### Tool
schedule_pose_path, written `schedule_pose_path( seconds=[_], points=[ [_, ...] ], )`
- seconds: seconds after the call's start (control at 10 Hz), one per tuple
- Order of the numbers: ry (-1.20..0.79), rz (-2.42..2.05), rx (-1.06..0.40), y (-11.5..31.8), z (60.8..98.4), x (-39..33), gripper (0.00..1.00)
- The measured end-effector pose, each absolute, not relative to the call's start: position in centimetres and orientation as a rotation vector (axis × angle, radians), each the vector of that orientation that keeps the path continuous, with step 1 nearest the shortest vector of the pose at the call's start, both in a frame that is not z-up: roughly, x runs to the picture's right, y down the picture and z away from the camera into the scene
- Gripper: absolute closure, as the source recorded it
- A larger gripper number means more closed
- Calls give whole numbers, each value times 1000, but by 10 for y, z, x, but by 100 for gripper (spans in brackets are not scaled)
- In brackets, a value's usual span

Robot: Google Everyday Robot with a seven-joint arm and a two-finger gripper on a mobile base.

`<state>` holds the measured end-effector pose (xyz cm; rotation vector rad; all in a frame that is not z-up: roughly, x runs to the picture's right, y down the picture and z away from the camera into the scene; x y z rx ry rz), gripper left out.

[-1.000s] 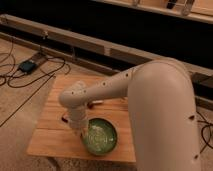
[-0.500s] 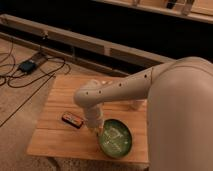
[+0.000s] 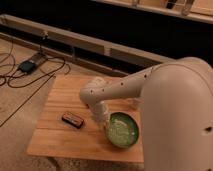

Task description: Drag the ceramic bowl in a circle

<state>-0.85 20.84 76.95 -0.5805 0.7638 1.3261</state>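
Ceramic bowl [image 3: 122, 130] sits lower centre-right, close to surface [image 3: 60, 102] front edge. Gripper [image 3: 106, 125] at bowl's left rim; can't tell if it's gripping or released. Risk: bowl slides off front edge if circle runs wide. Small dark box [image 3: 73, 119] just left, in sweep path

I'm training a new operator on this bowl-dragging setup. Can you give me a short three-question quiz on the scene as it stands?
1. True or false: the ceramic bowl sits near the wooden table's right front corner.
2. Where is the gripper? A) at the bowl's left rim B) over the floor cables
3. What small dark object lies left of the bowl?

Key: 1 false; 2 A; 3 a flat rectangular item, identity unclear.
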Motion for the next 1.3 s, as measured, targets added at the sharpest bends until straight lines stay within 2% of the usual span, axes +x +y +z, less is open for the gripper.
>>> schedule_pose_path(
  seconds=[0.2, 0.3, 0.7, 1.3],
  points=[
    [755, 1278, -563, 201, 786, -15, 42],
    [756, 1251, -555, 199, 792, -19, 36],
    [788, 1138, -521, 199, 802, -28, 35],
    [811, 1026, -437, 189, 795, -45, 35]
  ],
)
